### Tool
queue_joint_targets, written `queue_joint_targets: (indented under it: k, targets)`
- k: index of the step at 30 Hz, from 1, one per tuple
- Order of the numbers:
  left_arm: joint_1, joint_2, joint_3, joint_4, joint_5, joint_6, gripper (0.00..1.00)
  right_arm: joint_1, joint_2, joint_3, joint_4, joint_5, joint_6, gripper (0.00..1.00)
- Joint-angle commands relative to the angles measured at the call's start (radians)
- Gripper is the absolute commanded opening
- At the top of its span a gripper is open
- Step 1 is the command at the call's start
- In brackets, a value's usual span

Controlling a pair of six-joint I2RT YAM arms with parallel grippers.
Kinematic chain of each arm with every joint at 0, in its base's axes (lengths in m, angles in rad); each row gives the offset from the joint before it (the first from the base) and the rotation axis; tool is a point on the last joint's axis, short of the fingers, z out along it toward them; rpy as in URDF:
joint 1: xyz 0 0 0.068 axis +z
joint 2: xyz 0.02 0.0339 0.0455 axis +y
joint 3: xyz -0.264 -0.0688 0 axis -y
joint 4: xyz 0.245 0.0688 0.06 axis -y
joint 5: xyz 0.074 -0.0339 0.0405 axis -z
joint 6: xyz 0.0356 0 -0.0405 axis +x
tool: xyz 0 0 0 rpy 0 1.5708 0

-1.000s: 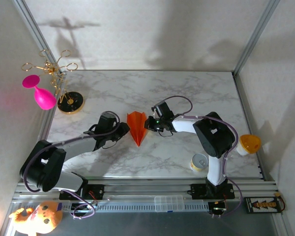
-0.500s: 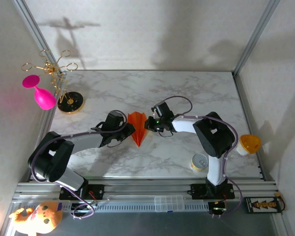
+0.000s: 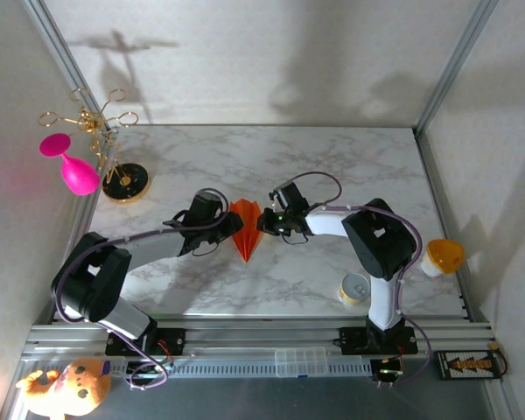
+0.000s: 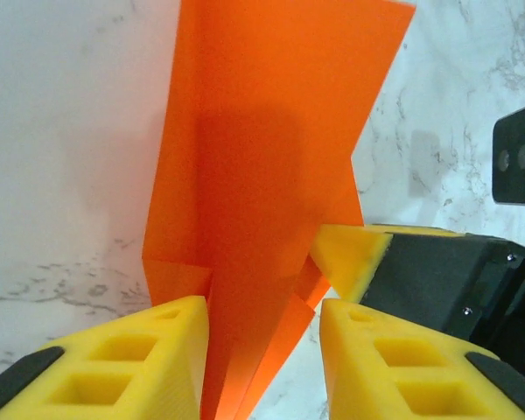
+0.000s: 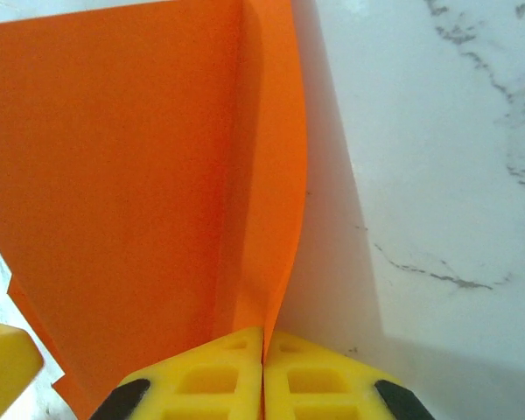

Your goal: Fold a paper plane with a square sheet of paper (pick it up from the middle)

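The bright orange square sheet of paper (image 3: 245, 229) is folded into a narrow pointed paper plane shape on the marble table (image 3: 332, 166), tip toward the near edge. My left gripper (image 3: 230, 226) reaches it from the left. In the left wrist view its jaws (image 4: 262, 306) stand open astride the plane's raised fold (image 4: 262, 175); the left finger touches paper, the right one stands apart. My right gripper (image 3: 262, 220) comes from the right, shut on the edge of an upright flap (image 5: 122, 175), pads pinched together (image 5: 263, 337). Its yellow fingertip (image 4: 350, 254) shows in the left wrist view.
A pink goblet (image 3: 70, 166) and a gold wire stand (image 3: 122, 179) sit at the table's far left. A small yellow can (image 3: 356, 289) stands near the right arm's base, an orange-yellow cup (image 3: 444, 255) beyond the right edge. A plush toy (image 3: 61, 389) lies below the front rail.
My left gripper has slid right, up to the orange paper, and its jaws have widened. The right gripper has kept its pinch and place.
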Motion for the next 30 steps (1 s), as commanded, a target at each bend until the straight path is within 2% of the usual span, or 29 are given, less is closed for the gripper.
queue_joint_targets:
  k: [1, 20, 30]
  targets:
    - [-0.010, 0.011, 0.021, -0.062, -0.050, 0.047, 0.39, -0.001, 0.014, 0.011, -0.011, -0.009, -0.008, 0.09]
    - [-0.078, 0.091, 0.054, -0.046, 0.057, 0.073, 0.39, -0.001, 0.020, 0.010, -0.002, -0.023, -0.002, 0.09]
    - [-0.120, 0.146, 0.125, -0.127, -0.012, 0.140, 0.42, -0.001, -0.005, 0.018, -0.001, -0.053, 0.001, 0.09]
